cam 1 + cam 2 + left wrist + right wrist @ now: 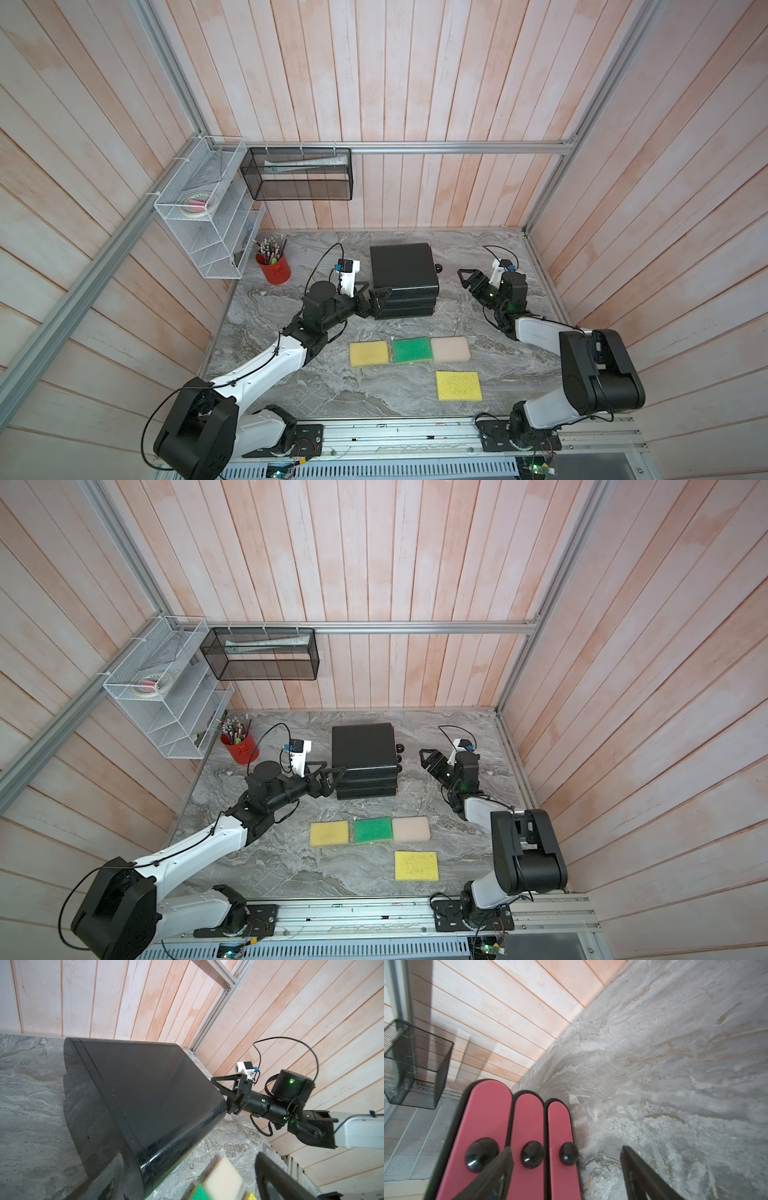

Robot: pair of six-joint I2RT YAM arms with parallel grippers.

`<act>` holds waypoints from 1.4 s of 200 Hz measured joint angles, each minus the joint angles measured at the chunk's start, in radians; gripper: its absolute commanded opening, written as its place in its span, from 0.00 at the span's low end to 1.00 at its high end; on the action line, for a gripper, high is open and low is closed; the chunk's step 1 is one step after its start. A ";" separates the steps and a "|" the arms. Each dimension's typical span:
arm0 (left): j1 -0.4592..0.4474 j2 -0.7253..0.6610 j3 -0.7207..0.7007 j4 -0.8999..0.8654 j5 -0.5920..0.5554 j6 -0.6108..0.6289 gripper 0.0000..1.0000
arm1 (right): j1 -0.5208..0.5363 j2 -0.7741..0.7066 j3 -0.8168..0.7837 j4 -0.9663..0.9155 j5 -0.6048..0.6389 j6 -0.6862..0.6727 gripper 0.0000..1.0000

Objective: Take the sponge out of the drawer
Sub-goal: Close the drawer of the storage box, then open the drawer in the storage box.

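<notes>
Tabletop (291, 386), both top views: black drawer unit (403, 270) far centre, drawers shut, any sponge inside hidden; four loose sponges (411, 350) on its near side. Left claw (376, 295) spread wide at unit's near-left corner; right claw (463, 279) parted, empty, right of unit. Left wrist: same claw straddles that corner. Right wrist: pink drawer fronts (527, 1122) closed, knobs (532, 1154) ahead.

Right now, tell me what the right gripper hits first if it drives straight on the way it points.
Most likely the drawer unit: the right gripper faces its pink fronts, with the bottom drawer's black knob roughly on its line. Nothing lies between, though depth is unclear.
</notes>
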 measured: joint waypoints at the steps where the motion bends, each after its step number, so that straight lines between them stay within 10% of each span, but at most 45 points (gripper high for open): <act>1: 0.000 0.000 0.000 0.000 0.000 0.000 1.00 | 0.000 0.004 0.001 -0.001 0.000 -0.001 0.79; 97: 0.000 -0.001 -0.019 -0.011 -0.010 0.000 1.00 | 0.062 0.340 0.074 0.172 -0.149 0.101 0.61; 280: 0.000 -0.028 -0.054 -0.011 -0.010 -0.004 1.00 | 0.130 0.451 0.079 0.415 -0.210 0.312 0.31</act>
